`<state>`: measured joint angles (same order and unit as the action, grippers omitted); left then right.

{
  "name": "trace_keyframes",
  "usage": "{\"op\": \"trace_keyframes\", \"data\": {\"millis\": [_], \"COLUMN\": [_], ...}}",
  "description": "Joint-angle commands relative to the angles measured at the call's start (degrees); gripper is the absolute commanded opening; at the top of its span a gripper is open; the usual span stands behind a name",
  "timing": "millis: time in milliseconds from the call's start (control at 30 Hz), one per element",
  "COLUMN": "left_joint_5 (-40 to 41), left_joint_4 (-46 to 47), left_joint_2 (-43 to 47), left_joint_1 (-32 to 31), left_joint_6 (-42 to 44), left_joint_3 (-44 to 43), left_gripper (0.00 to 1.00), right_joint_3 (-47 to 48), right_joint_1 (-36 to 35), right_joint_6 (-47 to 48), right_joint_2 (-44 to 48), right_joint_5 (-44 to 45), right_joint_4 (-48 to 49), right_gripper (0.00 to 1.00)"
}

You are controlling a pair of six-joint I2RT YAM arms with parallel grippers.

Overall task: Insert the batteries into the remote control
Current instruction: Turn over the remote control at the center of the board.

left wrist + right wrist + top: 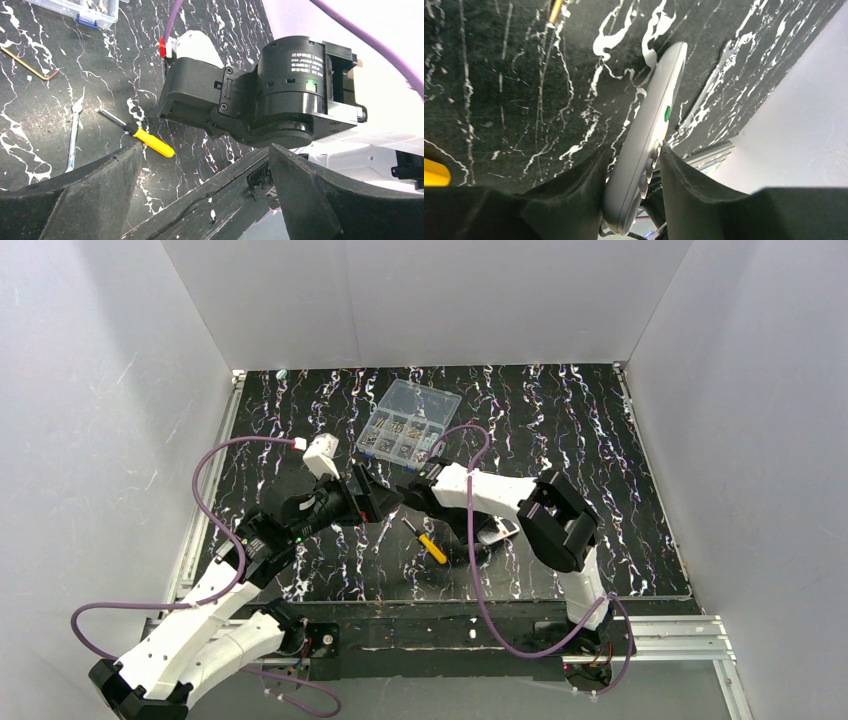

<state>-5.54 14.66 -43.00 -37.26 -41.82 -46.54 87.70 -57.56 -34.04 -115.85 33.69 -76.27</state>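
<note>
The remote control (644,145), a slim white bar with a green dot and raised buttons, stands on its long edge between the fingers of my right gripper (634,150). Both fingers touch it, one on its back and one on its button side. From above, a pale end of the remote control (500,531) shows under the right arm, by the right gripper (472,535). My left gripper (205,150) is wide open and holds nothing; it hangs above the table facing the right arm's wrist (280,95). In the top view the left gripper (385,502) is mid-table. The batteries are out of view.
A yellow-handled screwdriver (428,543) (150,141) lies just left of the right gripper. A clear compartment box (408,420) of small parts sits at the back. A small wrench (74,135) and a bent hex key (30,64) lie on the black marbled table. White walls enclose three sides.
</note>
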Motion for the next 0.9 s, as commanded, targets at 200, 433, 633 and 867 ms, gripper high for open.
{"op": "trace_keyframes", "data": {"millis": [200, 433, 633, 867], "left_joint_5": [-0.55, -0.59, -0.10, 0.03], "left_joint_4": [1.19, 0.77, 0.21, -2.07], "left_joint_2": [1.08, 1.15, 0.96, 0.26], "left_joint_1": [0.19, 0.17, 0.18, 0.17], "left_joint_6": [1.26, 1.47, 1.64, 2.66], "left_joint_3": [0.07, 0.24, 0.22, -1.04], "left_gripper": [1.00, 1.00, 0.99, 0.99], "right_joint_3": [1.33, 0.77, 1.14, 1.11], "right_joint_1": [-0.53, -0.62, -0.80, -1.15], "right_joint_6": [0.81, 0.98, 1.16, 1.51], "right_joint_2": [-2.87, -3.59, -4.28, -3.06], "right_joint_5": [-1.23, -2.49, -2.83, -4.51], "right_joint_4": [3.98, 5.74, 6.29, 8.98], "right_gripper": [0.55, 0.61, 0.64, 0.68]}}
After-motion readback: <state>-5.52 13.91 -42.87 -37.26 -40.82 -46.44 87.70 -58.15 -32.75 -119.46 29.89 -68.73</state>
